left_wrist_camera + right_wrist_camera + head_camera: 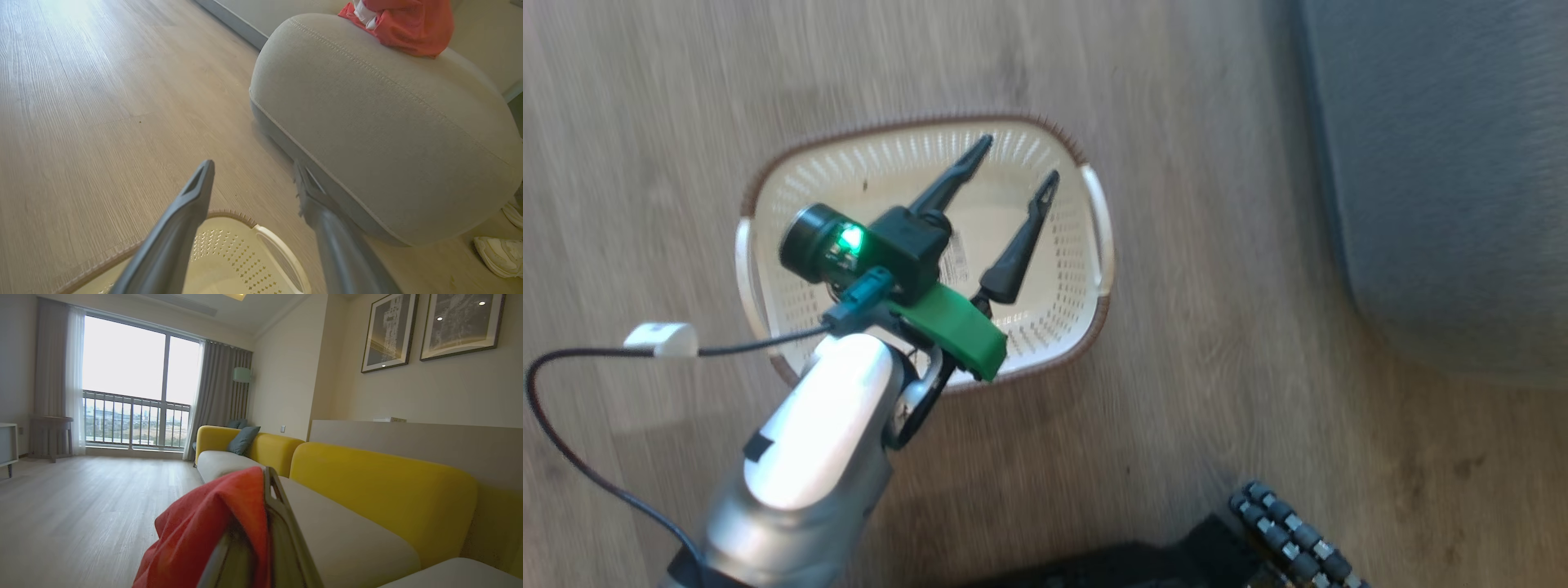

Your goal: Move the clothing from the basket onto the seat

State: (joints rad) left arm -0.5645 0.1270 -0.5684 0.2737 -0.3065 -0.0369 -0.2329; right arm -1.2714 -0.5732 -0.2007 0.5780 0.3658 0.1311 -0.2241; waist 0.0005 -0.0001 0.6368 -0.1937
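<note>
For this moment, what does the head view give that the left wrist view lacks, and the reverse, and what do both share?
Head view adds: the whole basket, its paper label, and the left hand open above it. Left wrist view adds: red clothing on the seat, pale shoes beside it. Both: basket, seat, wooden floor, the left hand's fingers.

The basket (890, 155) is smooth perforated plastic, the floor (1217, 367) matt wood-grain, the seat (388, 143) and clothing (412, 28) cloth.

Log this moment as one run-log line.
left gripper: open, above basket | right gripper: shut on clothing | clothing: atop seat
</note>
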